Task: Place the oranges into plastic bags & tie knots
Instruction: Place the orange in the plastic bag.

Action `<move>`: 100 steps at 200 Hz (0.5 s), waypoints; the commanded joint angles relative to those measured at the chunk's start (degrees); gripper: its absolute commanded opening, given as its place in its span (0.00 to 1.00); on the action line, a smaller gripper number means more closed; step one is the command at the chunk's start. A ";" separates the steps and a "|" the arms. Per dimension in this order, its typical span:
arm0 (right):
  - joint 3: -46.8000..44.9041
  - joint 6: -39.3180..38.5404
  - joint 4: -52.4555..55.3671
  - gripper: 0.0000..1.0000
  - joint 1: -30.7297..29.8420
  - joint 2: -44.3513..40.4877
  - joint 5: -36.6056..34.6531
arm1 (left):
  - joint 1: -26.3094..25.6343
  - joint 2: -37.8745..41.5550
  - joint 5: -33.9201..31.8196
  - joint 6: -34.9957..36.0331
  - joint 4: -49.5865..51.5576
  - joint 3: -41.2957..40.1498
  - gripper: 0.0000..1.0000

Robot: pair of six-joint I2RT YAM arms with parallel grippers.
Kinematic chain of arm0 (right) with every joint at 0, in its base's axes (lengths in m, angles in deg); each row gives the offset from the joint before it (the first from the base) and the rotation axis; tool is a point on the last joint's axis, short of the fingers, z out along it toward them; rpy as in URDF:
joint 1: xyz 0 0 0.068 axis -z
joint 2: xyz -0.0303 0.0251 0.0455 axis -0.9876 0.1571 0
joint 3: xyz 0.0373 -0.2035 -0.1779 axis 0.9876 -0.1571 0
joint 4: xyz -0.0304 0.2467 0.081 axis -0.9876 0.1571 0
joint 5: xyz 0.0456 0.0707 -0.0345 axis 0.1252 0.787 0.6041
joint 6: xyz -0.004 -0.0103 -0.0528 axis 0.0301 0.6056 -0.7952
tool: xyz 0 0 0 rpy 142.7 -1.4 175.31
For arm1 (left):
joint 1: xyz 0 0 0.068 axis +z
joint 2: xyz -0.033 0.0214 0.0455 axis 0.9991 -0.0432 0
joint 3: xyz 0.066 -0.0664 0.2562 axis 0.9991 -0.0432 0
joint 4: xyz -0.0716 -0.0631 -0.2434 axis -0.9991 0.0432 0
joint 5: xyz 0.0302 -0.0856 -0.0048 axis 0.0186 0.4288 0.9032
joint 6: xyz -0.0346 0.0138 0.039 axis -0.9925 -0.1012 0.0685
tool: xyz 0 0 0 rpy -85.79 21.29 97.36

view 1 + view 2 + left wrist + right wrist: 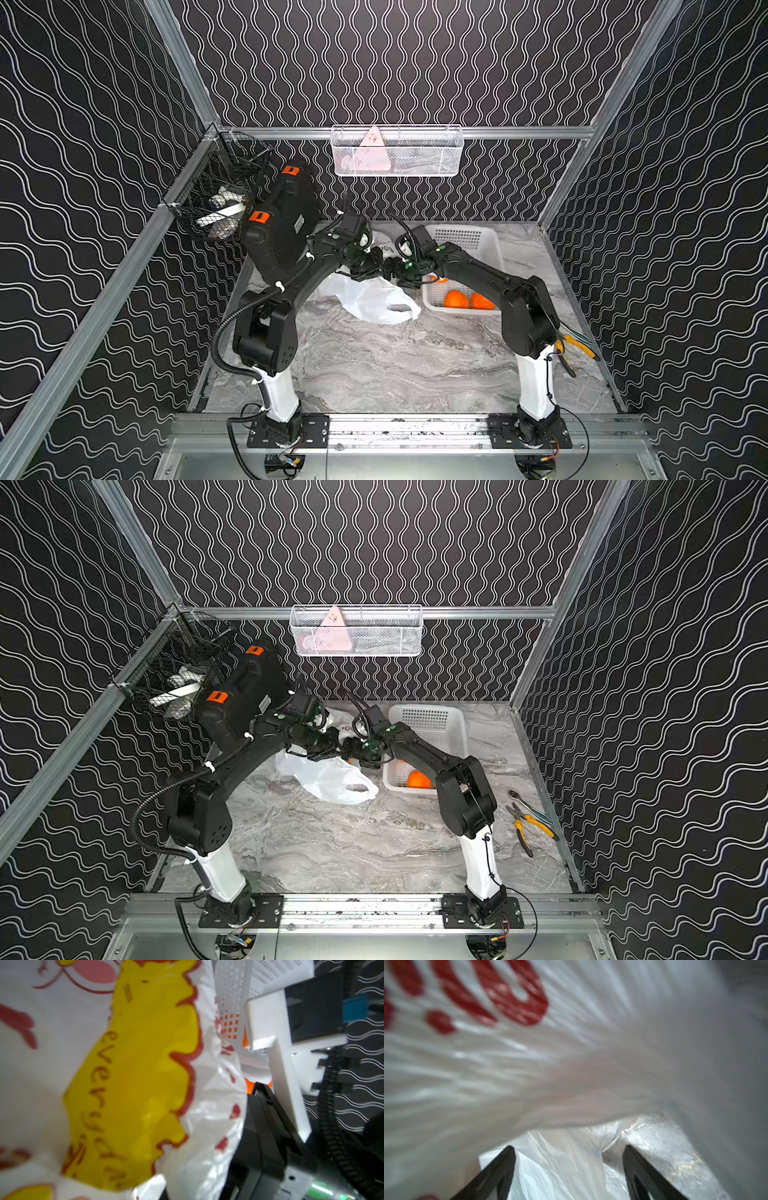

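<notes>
Bag (374, 303): white film, crumpled on the table (395, 365) just beside the basket (461, 239), with its upper edge lifted to the left gripper (376, 266), whose jaws are closed on the film. Printing in the left wrist view: a yellow patch (135, 1064) outlined in red carries red handwritten lettering reading "everyda", the rest cut off; the red characters in the right wrist view are too blurred to read. Right gripper (569, 1147): fingers apart, poised over the bag, while two oranges (456, 299) lie in the basket's near end.
</notes>
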 commanded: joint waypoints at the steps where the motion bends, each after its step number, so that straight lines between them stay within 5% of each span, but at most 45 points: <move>1: -1.42 0.44 1.56 0.76 0.60 -6.68 3.60 | 0.29 -0.26 -3.42 0.69 -0.04 -1.22 0.00; 60: -9.47 0.75 10.84 0.72 4.36 -20.72 3.69 | 0.34 0.52 -4.57 2.08 -0.74 -4.53 0.00; 100: -8.47 -3.52 21.02 0.73 9.05 -21.67 -12.83 | 0.38 2.29 -1.68 4.30 -1.00 -5.36 0.00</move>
